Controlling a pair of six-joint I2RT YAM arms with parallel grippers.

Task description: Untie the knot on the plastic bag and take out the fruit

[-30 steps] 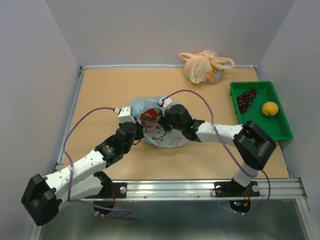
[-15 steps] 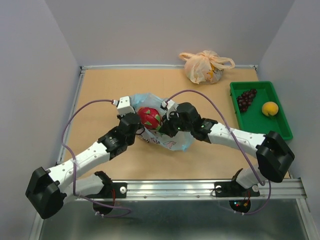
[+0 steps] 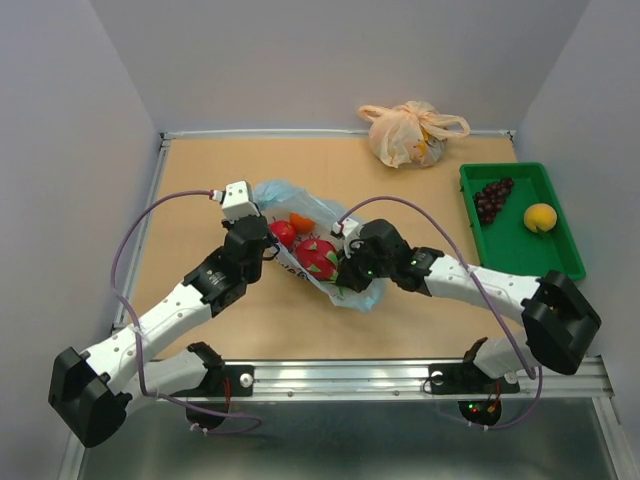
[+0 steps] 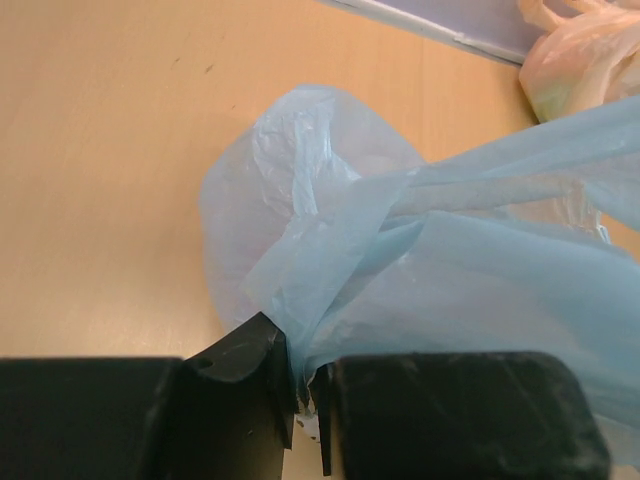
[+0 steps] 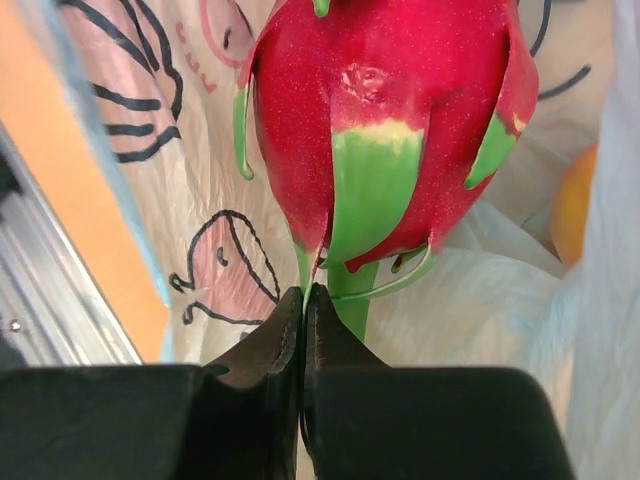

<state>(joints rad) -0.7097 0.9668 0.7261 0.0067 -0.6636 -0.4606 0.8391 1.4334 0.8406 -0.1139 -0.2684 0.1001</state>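
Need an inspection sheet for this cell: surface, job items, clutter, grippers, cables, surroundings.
Surface: tan table top, no spills seen.
Job's things: light blue plastic bag lies open mid-table, and no knot is seen. A dragon fruit, a red fruit and an orange fruit lie in it. The grape bunch and a yellow fruit sit in the green tray.
Clutter: tied peach-orange bag at the far edge.
Grippers: left gripper pinches the bag's film. Right gripper is shut on the dragon fruit's green tip.
Cables: purple cables loop above both arms, none snagged.
Surroundings: plain walls, metal rail at the near edge.
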